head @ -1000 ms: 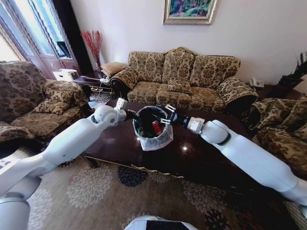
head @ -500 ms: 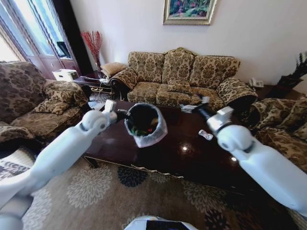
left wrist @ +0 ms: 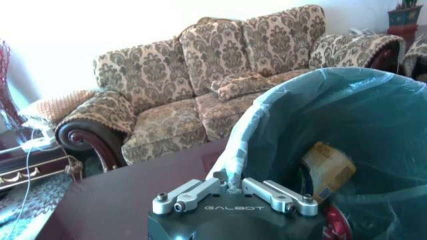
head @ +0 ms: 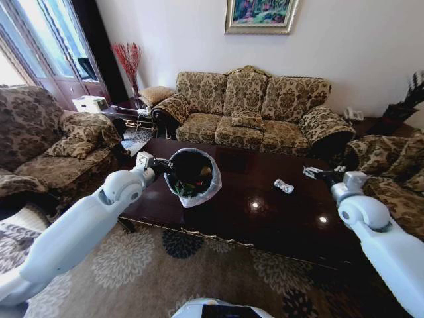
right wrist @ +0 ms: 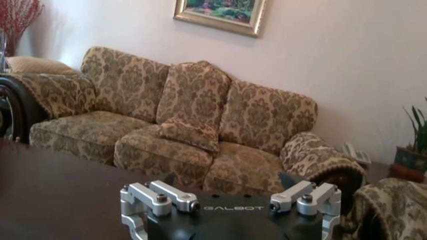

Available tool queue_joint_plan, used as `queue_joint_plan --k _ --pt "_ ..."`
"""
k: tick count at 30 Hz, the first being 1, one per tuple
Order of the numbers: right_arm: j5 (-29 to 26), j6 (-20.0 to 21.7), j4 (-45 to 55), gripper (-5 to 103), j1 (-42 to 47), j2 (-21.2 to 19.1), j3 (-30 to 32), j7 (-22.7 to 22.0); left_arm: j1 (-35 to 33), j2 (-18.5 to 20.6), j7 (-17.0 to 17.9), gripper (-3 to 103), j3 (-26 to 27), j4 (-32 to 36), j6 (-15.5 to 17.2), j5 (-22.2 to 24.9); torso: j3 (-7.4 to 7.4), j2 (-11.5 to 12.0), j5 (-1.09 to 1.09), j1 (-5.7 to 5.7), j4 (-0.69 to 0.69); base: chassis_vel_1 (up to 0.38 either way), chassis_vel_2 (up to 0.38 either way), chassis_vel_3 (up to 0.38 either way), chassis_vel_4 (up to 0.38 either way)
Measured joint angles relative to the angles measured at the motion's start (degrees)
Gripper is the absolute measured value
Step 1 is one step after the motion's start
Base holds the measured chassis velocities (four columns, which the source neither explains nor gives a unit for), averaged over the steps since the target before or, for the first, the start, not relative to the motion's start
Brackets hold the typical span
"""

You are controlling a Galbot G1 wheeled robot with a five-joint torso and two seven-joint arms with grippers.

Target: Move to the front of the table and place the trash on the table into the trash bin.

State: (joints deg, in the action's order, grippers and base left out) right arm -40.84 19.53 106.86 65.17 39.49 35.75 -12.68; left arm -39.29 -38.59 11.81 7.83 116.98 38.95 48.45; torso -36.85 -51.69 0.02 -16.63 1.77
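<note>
- The table (head: 265, 222) is taken as the landmark; its near gilt-trimmed edge lies closest, with the patterned carpet (head: 132, 265) in front of it.
- The left gripper (head: 161, 171) is seen at the table's left end, pressed together on the rim of the trash bin (head: 192, 173), pinching the liner there; in the left wrist view the fingers (left wrist: 230, 186) are closed on the bag's folded edge.
- The bin is held above the table's left part, its mouth tilted toward the camera. Inside, a tan-orange bottle (left wrist: 327, 167) is visible against the bag.
- The bin is judged light but floppy at the liner; a grip on rim and bag together seems soundest.
- The right gripper (head: 317, 173) is held at the table's right end, above the far edge; its fingers (right wrist: 157, 197) are spread apart and nothing is held.
- A silver-white crushed can lies on the table right of centre, near the right gripper, its long axis running diagonally from far-left to near-right.
- The can is judged stiff and slippery on the glossy wood; a pinch across its short width seems best.
- Beyond the table's far side a floral sofa (head: 252, 112) stands.
</note>
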Motion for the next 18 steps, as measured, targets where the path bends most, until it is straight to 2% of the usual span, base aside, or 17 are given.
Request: queue_joint_plan --k 7,12,13,15,16,18 --pt "1.6 -0.2 -2.1 100 -2.1 0.9 -3.2 0.2 -1.6 0.4 0.2 0 0.5 1.4 0.0 0.1 -0.01 0.0 -0.03 -0.01 0.01 -0.084 -0.064 0.102 0.082" --pt "2.8 -1.0 -7.0 100 -5.7 1.1 -7.4 0.7 -2.4 1.0 0.3 0 1.6 2.0 0.0 0.2 -0.01 0.0 -0.01 -0.01 0.02 -0.212 -0.182 0.219 0.198" --pt "3.6 -3.2 -10.4 100 -7.4 1.0 -10.0 1.7 -2.1 0.9 0.2 0 1.4 2.1 0.0 0.4 0.00 0.0 -0.05 -0.01 0.03 -0.225 -0.256 0.226 0.241" --pt "4.1 -4.4 -11.8 100 -7.8 0.9 -11.0 2.4 -1.8 0.8 0.2 0 1.1 2.1 0.0 0.4 -0.01 0.0 -0.05 -0.01 0.02 -0.225 -0.245 0.226 0.241" --pt "5.3 -7.2 -16.2 100 -9.1 0.7 -13.4 5.1 -0.9 0.5 -0.4 0 0.1 2.0 0.0 0.7 -0.01 0.0 0.01 -0.01 -0.01 -0.213 -0.194 0.149 0.206" --pt "5.4 -8.3 -20.0 100 -10.1 0.7 -15.1 8.5 0.3 0.0 -1.9 0 -1.0 1.7 -0.1 0.8 -0.02 0.0 0.07 -0.02 -0.06 -0.125 -0.151 0.114 0.117"
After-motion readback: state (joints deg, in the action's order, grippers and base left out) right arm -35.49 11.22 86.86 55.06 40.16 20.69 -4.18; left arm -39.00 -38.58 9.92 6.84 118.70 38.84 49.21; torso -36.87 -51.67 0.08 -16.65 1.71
